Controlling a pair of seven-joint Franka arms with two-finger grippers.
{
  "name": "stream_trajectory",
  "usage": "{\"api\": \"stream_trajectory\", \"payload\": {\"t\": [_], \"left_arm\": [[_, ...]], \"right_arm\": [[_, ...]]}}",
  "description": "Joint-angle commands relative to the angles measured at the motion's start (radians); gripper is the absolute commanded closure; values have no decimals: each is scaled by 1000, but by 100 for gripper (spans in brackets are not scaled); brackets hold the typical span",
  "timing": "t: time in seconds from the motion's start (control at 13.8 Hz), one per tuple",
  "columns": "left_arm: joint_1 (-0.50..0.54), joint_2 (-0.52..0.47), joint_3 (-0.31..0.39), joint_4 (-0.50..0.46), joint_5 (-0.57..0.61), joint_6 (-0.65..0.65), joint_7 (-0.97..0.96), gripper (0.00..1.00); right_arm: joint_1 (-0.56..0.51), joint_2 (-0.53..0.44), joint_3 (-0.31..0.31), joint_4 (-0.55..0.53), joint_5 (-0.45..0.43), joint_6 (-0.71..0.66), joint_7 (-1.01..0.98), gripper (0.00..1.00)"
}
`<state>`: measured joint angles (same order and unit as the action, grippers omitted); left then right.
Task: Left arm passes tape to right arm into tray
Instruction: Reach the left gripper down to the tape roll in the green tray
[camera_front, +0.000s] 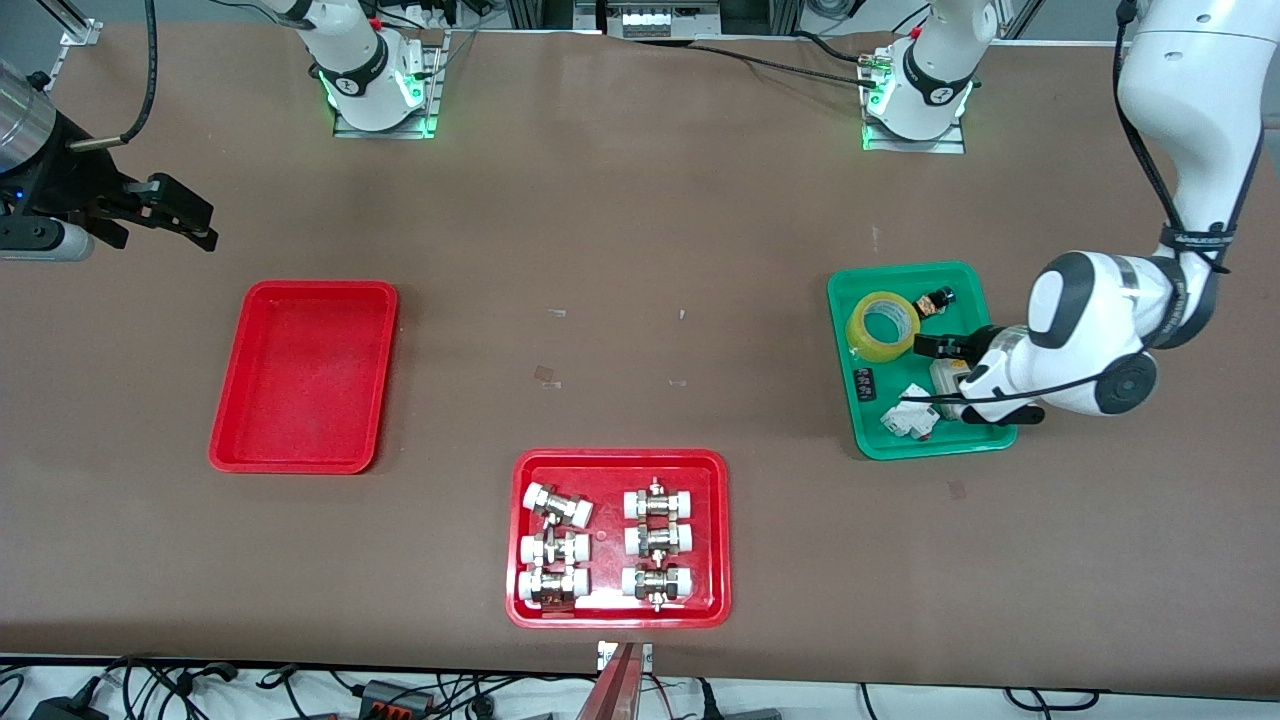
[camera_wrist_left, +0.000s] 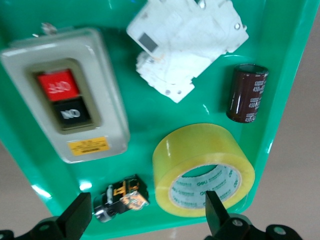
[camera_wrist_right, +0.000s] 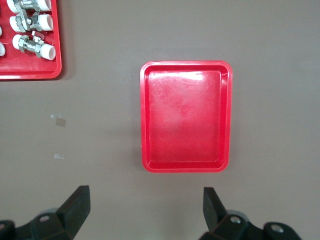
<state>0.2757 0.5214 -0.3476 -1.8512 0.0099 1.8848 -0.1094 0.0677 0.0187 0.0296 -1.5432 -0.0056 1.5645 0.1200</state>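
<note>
The tape is a yellow roll lying flat in the green tray, at the corner toward the right arm's end. My left gripper hovers open and empty over that tray, beside the tape. In the left wrist view the tape lies close to one fingertip of the open left gripper. My right gripper waits open and empty over bare table, near the plain red tray. The right wrist view shows this tray with nothing in it, past the right gripper.
The green tray also holds a grey switch box, a white plastic part, a dark capacitor and a small black and metal part. A red tray of white-capped fittings stands near the front camera.
</note>
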Motion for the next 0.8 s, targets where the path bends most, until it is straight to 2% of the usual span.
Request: {"api": "stream_trajectory", "payload": {"t": [0.0, 0.43, 0.65, 0.72], "left_arm": [[4, -51, -27, -89, -2, 65, -67, 0], [11, -28, -25, -131, -1, 94, -108, 0], [8, -26, -27, -138, -1, 99, -122, 12], [8, -26, -25, -140, -1, 103, -122, 20]], "right_arm": [[-2, -6, 4, 8, -11, -17, 15, 0], [0, -3, 4, 6, -11, -15, 18, 0], [0, -3, 4, 8, -13, -15, 18, 0], [0, -3, 4, 6, -13, -15, 18, 0]]}}
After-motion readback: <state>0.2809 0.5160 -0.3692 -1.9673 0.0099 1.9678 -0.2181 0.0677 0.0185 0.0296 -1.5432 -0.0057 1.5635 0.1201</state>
